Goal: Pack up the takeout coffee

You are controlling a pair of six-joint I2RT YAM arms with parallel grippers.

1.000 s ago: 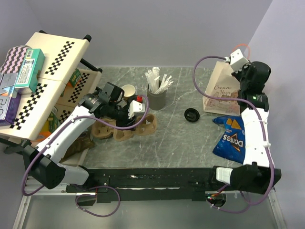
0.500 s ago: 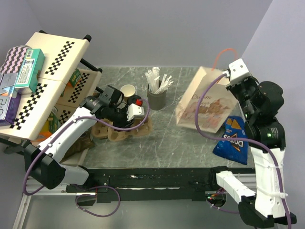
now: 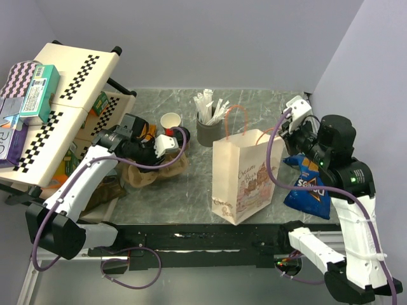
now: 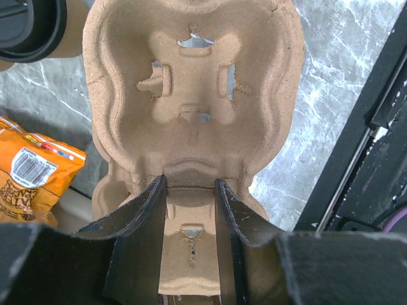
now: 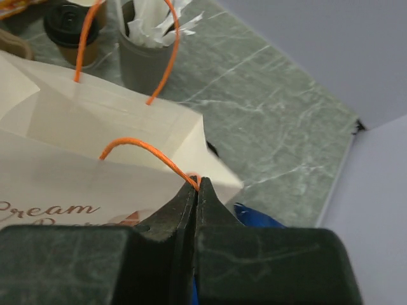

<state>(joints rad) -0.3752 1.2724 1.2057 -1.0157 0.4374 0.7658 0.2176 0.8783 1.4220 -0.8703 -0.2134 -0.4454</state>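
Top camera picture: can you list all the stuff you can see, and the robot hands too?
Open brown kraft-paper cup: one, white inside, left of the stick cup.
Lidded brown kraft-paper cup: one, black lid, next to the carrier.
Brown moulded cardboard cup carrier: one, left of the bag.
Grey cup of white sticks: one, back middle.
Cream paper bag with orange handles: one, upright, front middle.
Blue chip bag: one, lying at the right.
Orange snack packet: one, beside the carrier.
White rack with checker strips: one, far left, boxes on top.
Left gripper: black, closed on the carrier.
Right gripper: black, pinching a bag handle.
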